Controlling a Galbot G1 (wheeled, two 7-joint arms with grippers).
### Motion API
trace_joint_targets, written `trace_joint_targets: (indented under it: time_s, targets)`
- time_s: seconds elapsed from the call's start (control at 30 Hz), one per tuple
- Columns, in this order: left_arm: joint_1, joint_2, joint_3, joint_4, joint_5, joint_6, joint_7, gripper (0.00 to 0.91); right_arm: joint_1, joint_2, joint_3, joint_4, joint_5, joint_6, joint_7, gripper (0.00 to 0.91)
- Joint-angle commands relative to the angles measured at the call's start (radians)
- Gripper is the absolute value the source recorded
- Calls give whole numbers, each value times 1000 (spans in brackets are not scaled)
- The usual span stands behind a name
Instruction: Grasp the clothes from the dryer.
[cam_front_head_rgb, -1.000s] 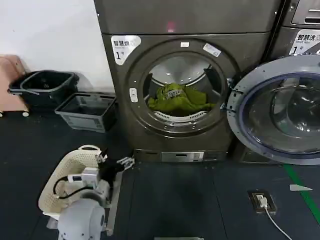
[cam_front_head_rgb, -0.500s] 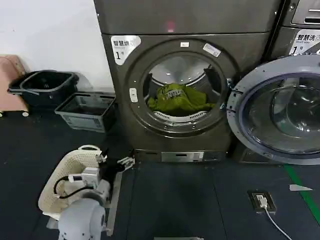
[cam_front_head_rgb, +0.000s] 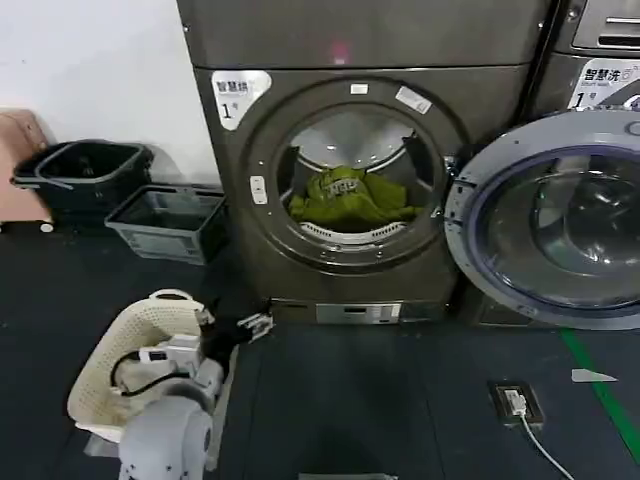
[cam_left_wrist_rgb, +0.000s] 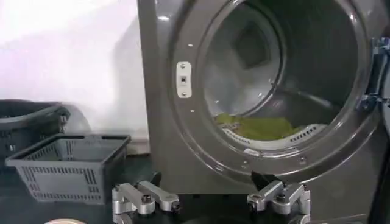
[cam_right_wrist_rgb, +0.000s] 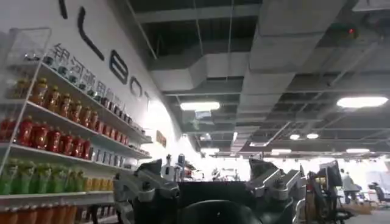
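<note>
The dryer (cam_front_head_rgb: 240, 215) stands in the middle of the head view, its porthole uncovered. Its grey-rimmed glass door (cam_front_head_rgb: 472, 262) is swung wide to the right. The clothes (cam_front_head_rgb: 345, 198), an olive-green bundle, lie at the bottom of the drum; in the left wrist view the clothes (cam_left_wrist_rgb: 262, 126) show just behind the drum lip. My left gripper (cam_front_head_rgb: 255, 324) hangs low in front of the dryer's lower left corner, well below the porthole. That left gripper (cam_left_wrist_rgb: 208, 180) is open and holds nothing. My right gripper (cam_right_wrist_rgb: 207, 167) is open too, pointing up at a ceiling, away from the dryer.
A grey plastic basket (cam_front_head_rgb: 165, 222) and a dark bin (cam_front_head_rgb: 85, 175) stand by the wall left of the dryer. A white woven basket (cam_front_head_rgb: 130, 345) sits beside my left arm. A second machine (cam_front_head_rgb: 590, 60) is behind the open door. A floor socket with cable (cam_front_head_rgb: 510, 400) lies front right.
The head view has shifted a little, so the dryer and baskets sit slightly further left. The clothes lie as before and the left gripper has barely moved.
</note>
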Motion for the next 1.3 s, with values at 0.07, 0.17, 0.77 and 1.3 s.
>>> trace_joint_targets:
  time_s: [0.07,0.17,0.77,1.3]
  targets:
    - [1,2,-1,-2,2,49,4,907,0,0,0,0,0,-1,6,907]
    - [2,1,0,-2,2,49,6,907,-2,-2,3,-5,0,-1,10,907]
    - [2,0,3,-3,1,49,12,907,-3,0,9,-17,0,1,15,907]
    - [3,-1,5,-3,3,49,18,907,-3,0,10,-24,-2,3,15,907]
